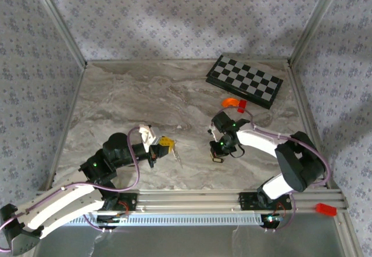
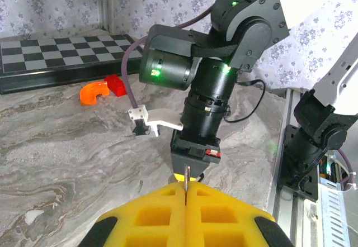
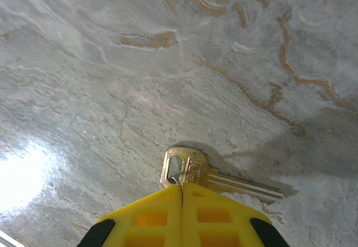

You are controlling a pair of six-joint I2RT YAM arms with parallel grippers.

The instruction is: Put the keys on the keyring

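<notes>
— Where was the key [image 3: 197, 171]?
— Flat on the bench [image 3: 100, 79], its head right at the tips of my right end effector [image 3: 182, 191], which was pressed shut. I couldn't tell whether it actually gripped the key.
— And your left?
— My left end effector [image 2: 185, 199] was clamped on the keyring [image 2: 185, 180], a thin metal edge standing between its tips.

Robot lab test booth
Floral-papered panels [image 1: 174, 18] box in a marble-look table [image 1: 128, 100]; an aluminium rail [image 1: 192, 200] runs along its near edge.
</notes>
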